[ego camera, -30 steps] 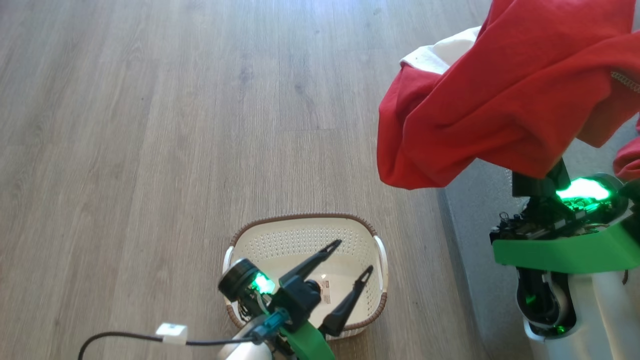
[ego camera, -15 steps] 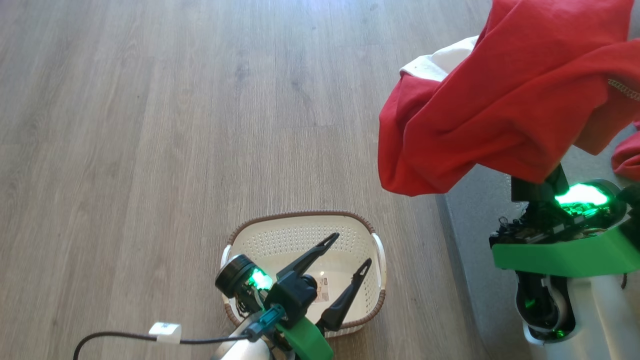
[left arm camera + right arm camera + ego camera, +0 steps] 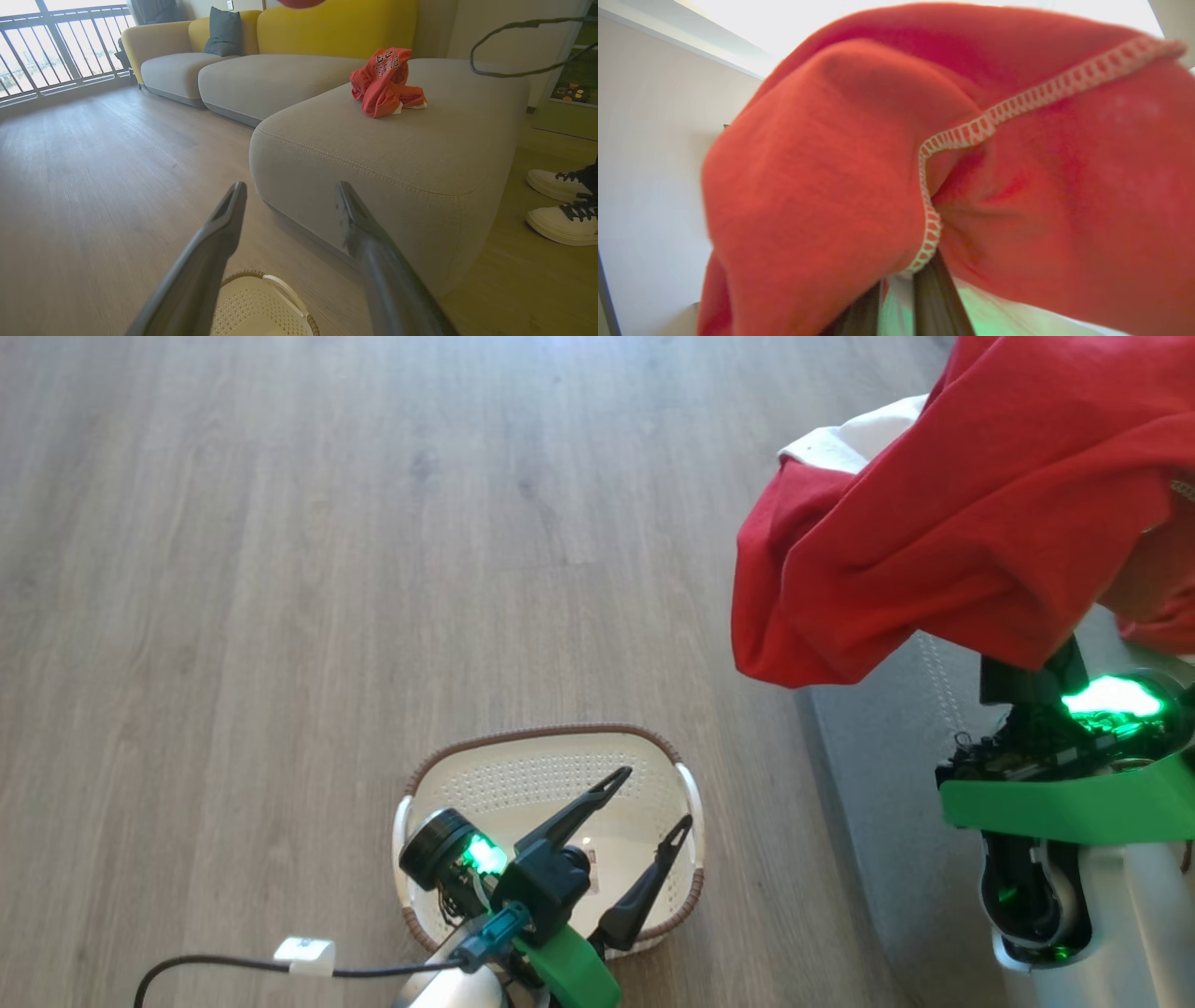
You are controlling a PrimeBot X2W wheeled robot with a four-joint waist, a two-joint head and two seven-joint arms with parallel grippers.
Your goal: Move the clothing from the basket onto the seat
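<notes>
Draping clothing (image 3: 952, 523) hiding right gripper (image 3: 899, 298) tips, basket (image 3: 551, 733) partly behind left gripper (image 3: 654, 797)

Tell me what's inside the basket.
The basket looks empty: only bare perforated walls and floor show. The open left gripper hides the near part of the floor, so that patch cannot be checked.

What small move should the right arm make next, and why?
Probably carry the red garment a little farther right before lowering: the right claw is shut on it, and its left folds hang past the edge of the seat, above the floor.
</notes>
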